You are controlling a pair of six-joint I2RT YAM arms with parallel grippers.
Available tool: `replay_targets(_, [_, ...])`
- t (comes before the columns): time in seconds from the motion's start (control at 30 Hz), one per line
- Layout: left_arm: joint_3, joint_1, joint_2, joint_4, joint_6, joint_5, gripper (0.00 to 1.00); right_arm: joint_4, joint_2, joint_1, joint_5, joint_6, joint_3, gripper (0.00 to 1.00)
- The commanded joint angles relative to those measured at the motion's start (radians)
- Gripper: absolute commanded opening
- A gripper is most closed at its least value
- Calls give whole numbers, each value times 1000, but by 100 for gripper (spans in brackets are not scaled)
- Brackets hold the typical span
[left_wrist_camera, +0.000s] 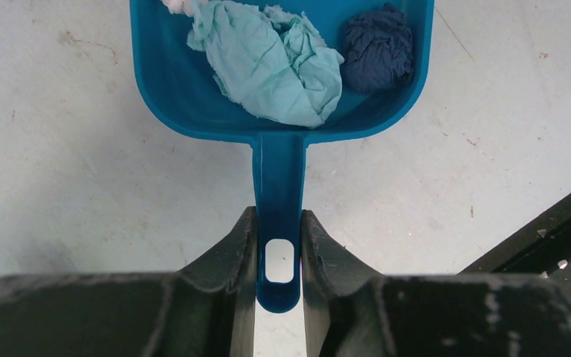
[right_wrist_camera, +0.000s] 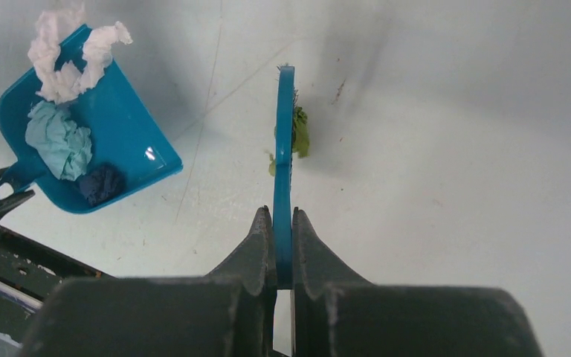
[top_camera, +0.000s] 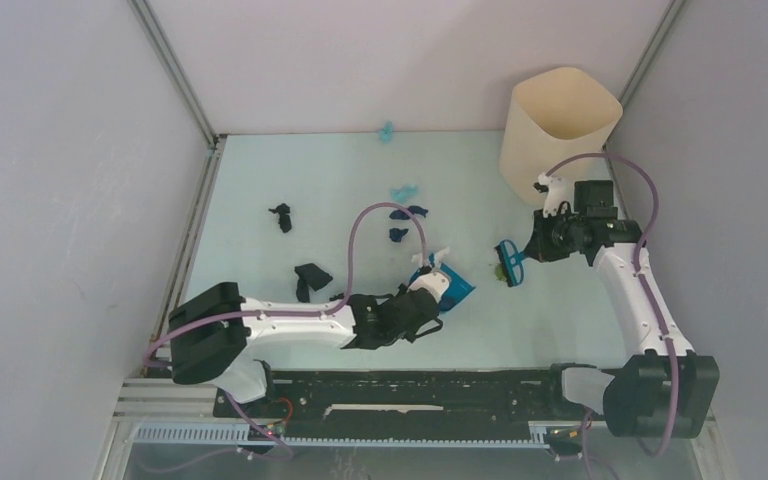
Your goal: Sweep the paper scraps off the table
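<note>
Three paper scraps in dustpan; left fingers clamp its handle. Right fingers clamp brush beside greenish scrap. Several loose scraps left on surface.

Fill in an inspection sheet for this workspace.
Surface: pale mint-green table, faintly scuffed.
Job's things: crumpled paper scraps, dark and light blue, loose on the table; white, light blue and navy ones in the blue plastic dustpan; a greenish scrap right beside the small blue hand brush.
Clutter: tall beige bin, far right corner.
Grippers: left gripper fingers shut on the dustpan handle; right gripper fingers shut on the brush.
Cables: purple cables arc over each arm.
Surroundings: grey walls, metal rails.
</note>
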Motion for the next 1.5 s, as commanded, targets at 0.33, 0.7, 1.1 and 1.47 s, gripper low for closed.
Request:
replay_targets(0.33, [424,-46,109,-512,-6,213,0,121,15,-1,152,4,16,0])
replay_targets(0.7, [474,-27,281,-451,49,191,0,125,112,82,230,-25,16,0])
replay_targets(1.1, [478,20,304,-425,49,211,0,58,164,240,-19,-54,16,0])
replay_targets(1.47, [303,20,173,-231,66,131,0,-31,-2,131,-248,-12,53,0])
